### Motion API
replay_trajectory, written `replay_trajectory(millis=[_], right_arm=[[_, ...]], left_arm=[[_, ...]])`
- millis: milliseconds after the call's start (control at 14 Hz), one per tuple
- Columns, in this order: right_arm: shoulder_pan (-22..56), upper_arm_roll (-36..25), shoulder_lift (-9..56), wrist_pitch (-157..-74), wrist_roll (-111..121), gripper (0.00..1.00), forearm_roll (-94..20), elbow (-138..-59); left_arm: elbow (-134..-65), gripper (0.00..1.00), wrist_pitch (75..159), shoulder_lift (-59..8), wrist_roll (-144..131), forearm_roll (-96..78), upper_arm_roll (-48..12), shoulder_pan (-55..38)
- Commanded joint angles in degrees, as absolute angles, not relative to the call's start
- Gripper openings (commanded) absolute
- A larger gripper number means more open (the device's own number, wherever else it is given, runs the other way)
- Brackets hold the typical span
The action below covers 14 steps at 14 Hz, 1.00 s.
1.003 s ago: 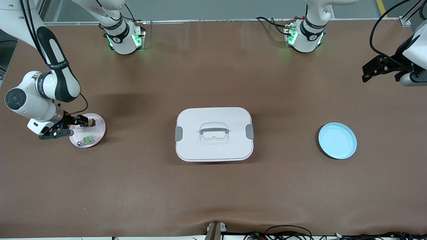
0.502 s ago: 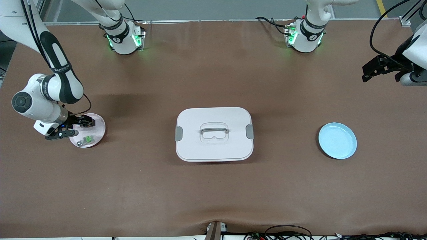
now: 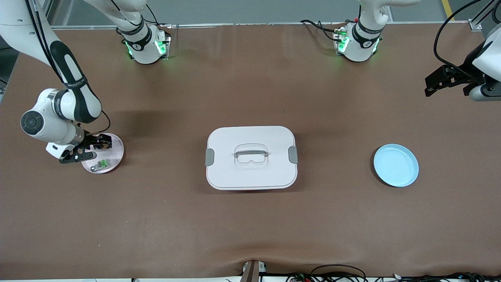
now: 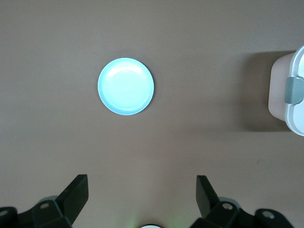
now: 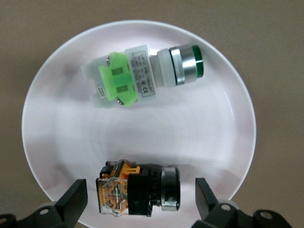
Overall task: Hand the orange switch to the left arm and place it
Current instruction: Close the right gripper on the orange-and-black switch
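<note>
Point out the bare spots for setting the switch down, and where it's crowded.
Free: the blue plate, and the bare table between it and the box. Crowded: the pink plate, with the orange switch, the green switch and the right gripper.

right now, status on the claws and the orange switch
Right claw open, straddling orange switch on pink plate. Left claw open, waiting above blue plate. Box sits between plates.

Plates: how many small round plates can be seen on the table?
2. The pink plate lies at the right arm's end, holding the orange switch and a green switch. The blue plate lies bare at the left arm's end. None seems hidden.
</note>
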State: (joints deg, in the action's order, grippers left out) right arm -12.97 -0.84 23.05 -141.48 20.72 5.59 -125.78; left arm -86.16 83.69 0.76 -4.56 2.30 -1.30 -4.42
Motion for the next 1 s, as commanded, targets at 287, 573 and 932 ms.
replay_trajectory(millis=[287, 573, 932], right_arm=[[-14.15, -0.18, 23.64, -141.5, 21.36, 1.0, 5.89, -126.65], [-14.24, -0.18, 24.08, -141.5, 21.36, 1.0, 5.89, -126.65], [-14.5, -0.18, 24.08, -141.68, 21.36, 1.0, 5.89, -126.56]], left_arm=[[-86.48, 1.0, 83.67, 1.49, -3.52, 1.23, -1.41, -4.04], [-86.48, 1.0, 83.67, 1.49, -3.52, 1.23, -1.41, -4.04], [-86.48, 1.0, 83.58, 1.49, -3.6, 1.23, -1.41, -4.04]])
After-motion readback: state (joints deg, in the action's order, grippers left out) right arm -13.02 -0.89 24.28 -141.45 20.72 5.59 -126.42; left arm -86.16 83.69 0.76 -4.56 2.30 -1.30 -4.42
